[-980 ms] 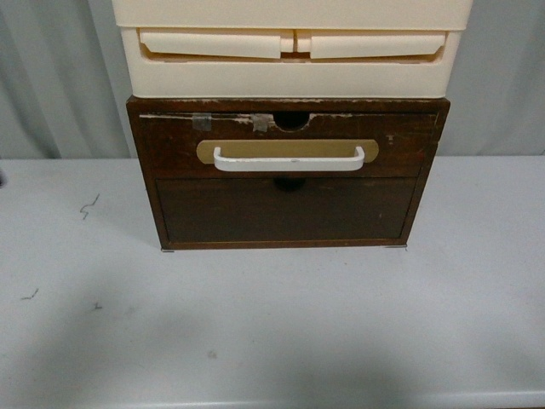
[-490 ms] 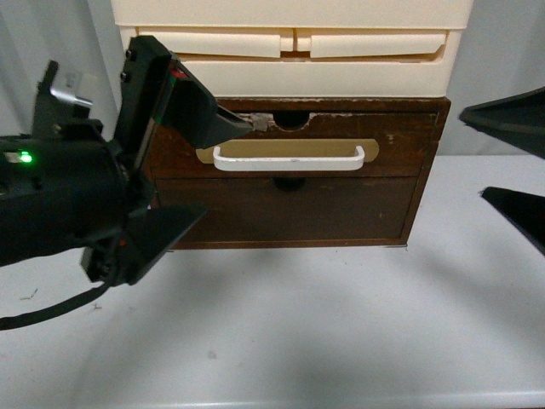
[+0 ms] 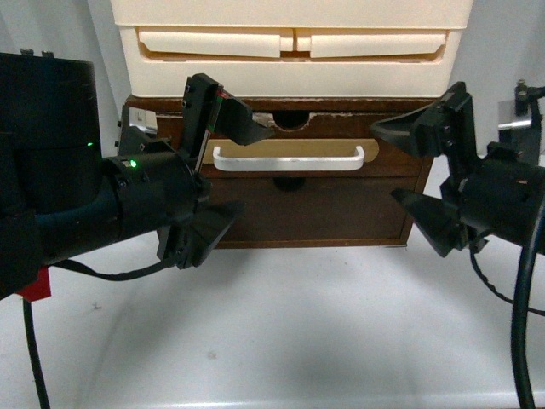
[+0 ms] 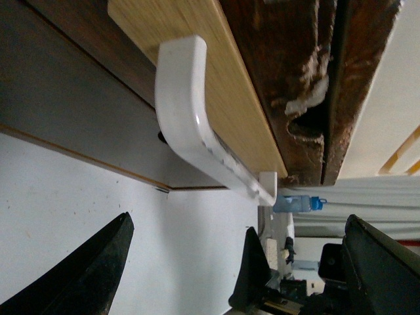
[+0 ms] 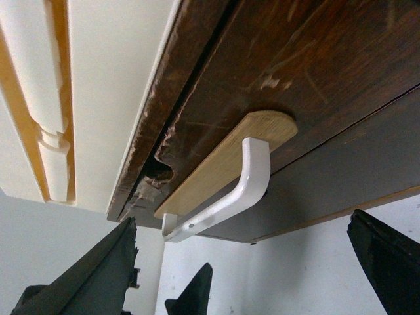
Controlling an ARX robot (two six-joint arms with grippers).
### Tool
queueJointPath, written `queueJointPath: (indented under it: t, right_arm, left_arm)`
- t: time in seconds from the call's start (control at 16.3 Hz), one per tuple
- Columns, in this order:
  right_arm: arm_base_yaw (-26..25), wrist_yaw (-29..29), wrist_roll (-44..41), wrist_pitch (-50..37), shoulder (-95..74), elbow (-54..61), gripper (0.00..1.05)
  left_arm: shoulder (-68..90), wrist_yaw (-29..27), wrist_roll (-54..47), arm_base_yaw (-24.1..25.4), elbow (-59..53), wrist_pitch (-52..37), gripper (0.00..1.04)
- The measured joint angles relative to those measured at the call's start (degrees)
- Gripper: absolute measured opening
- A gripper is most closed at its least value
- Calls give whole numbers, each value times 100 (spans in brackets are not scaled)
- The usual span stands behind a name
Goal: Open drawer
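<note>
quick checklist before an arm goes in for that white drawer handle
1. The drawer is shut, so the pull is not yet begun: ok.
2. The handle is free, with nothing gripping it: ok.
3. The left gripper is open, at the handle's left end: ok.
4. The right gripper is open: ok, but it sits just beyond the handle's right end.
5. A finger on each side of the bar: not ok. In both wrist views the bar lies ahead of the fingertips.
6. The cream plastic drawers stacked on top will stay put during a pull: cannot tell.
</note>
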State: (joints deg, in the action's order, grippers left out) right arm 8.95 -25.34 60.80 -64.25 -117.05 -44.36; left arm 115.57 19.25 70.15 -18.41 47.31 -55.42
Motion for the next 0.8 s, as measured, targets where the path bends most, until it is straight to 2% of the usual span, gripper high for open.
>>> queueJointPath:
  t: [0.31, 0.37, 0.49, 0.61, 0.73, 0.8]
  right_arm:
    - [431, 433, 470, -61, -804, -798, 98]
    - [503, 481, 531, -90, -848, -883, 98]
    - [627, 647, 629, -46, -927, -1056, 98]
    - [721, 752, 667, 52, -999, -1139, 79]
    - [772, 844, 667, 96, -1040, -1182, 53]
    - [798, 868, 667, 76, -1040, -1196, 44]
  left_arm:
    - [592, 28, 203, 177, 579, -138, 98]
    - [601, 33, 238, 197, 584, -181, 94]
    - [603, 37, 350, 240, 584, -297, 69]
    - [647, 24, 457, 258, 579, -361, 48]
    - [673, 26, 516, 267, 509, -459, 24]
    - [673, 26, 719, 269, 481, -472, 18]
